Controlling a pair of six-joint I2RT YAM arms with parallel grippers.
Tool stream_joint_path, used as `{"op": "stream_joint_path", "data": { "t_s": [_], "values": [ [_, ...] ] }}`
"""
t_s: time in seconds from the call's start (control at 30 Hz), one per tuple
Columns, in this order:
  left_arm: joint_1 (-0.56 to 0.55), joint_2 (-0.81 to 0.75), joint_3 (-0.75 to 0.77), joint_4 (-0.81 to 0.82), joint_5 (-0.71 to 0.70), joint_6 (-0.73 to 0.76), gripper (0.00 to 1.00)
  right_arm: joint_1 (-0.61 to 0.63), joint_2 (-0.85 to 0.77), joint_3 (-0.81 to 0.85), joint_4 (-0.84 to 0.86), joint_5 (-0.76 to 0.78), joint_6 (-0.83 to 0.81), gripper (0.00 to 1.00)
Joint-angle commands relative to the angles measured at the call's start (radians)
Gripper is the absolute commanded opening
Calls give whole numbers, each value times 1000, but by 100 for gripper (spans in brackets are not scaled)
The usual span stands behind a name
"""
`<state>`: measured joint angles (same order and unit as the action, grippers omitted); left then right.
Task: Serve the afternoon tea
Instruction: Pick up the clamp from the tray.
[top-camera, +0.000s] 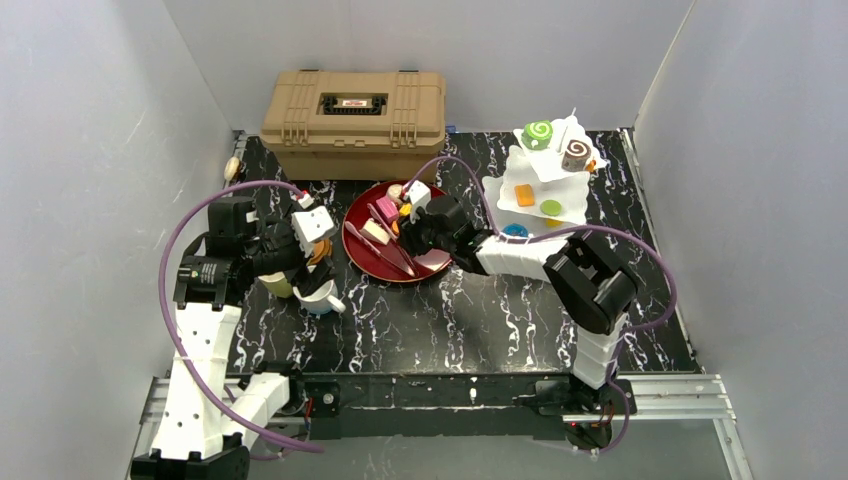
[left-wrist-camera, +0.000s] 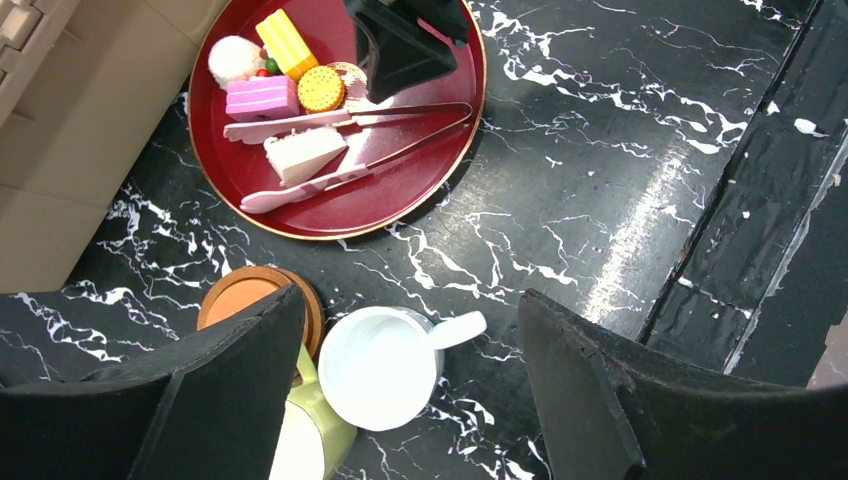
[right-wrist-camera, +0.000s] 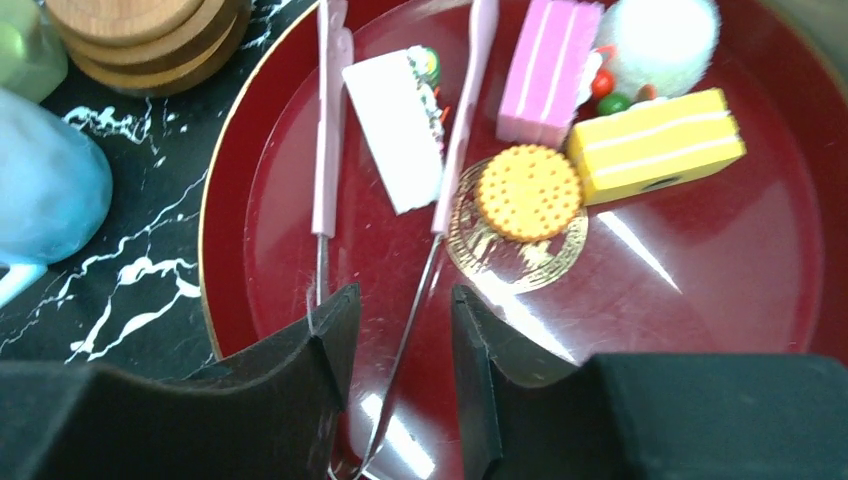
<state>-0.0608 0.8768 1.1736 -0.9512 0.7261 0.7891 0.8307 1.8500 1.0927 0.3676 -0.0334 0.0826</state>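
Left gripper (left-wrist-camera: 410, 310) is hovering over the mugs with its fingers spread wide and nothing between them. The white mug (left-wrist-camera: 380, 365) is standing directly below the gap, handle pointing to the right. The pale yellow mug (left-wrist-camera: 315, 440) is touching it on one side and is partly hidden by a finger. A stack of brown coasters (left-wrist-camera: 245, 295) is sitting just beside both mugs.

Right gripper (right-wrist-camera: 405, 310) is hanging low over the middle of the plate, jaws narrow but apart. One thin arm of the tongs (right-wrist-camera: 325, 150) is running through the gap; the other arm is passing under the left finger's tip. No squeeze on the tongs is showing.

On the plate are lying a white cake slice (right-wrist-camera: 395, 130) between the tong arms, a pink slice (right-wrist-camera: 548, 70), a yellow slice (right-wrist-camera: 655, 145), a round biscuit (right-wrist-camera: 527, 192) and a white puff (right-wrist-camera: 660, 40).

The white tiered stand (top-camera: 520, 165) at the far right is carrying a green swirl roll (top-camera: 537, 134) and a brown swirl roll (top-camera: 575, 155). The tan toolbox (top-camera: 355, 125) is resting against the back wall.
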Motion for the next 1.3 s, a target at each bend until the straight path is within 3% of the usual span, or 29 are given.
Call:
{"op": "stream_joint_path", "data": {
  "t_s": [0.0,0.3,0.47,0.57,0.93,1.13,1.27],
  "values": [
    [4,-8,21,-28,32,10,77,17,32,-41,45,-10,37,45],
    [4,-8,32,-40,49,22,82,32,114,-12,22,-18,24,31],
    [4,-3,44,-52,66,33,88,45,103,16,-6,16,-1,2],
    [4,-8,37,-73,89,94,88,47,30,25,-40,28,-22,1],
    [0,1,-61,-137,175,529,91,81,-306,-41,-226,110,-116,1],
    [-11,64,-26,-146,159,765,91,175,-451,-43,-391,120,-146,1],
    [-34,8,-44,-141,174,998,91,225,-501,-7,-507,148,-143,1]
  ]
}}
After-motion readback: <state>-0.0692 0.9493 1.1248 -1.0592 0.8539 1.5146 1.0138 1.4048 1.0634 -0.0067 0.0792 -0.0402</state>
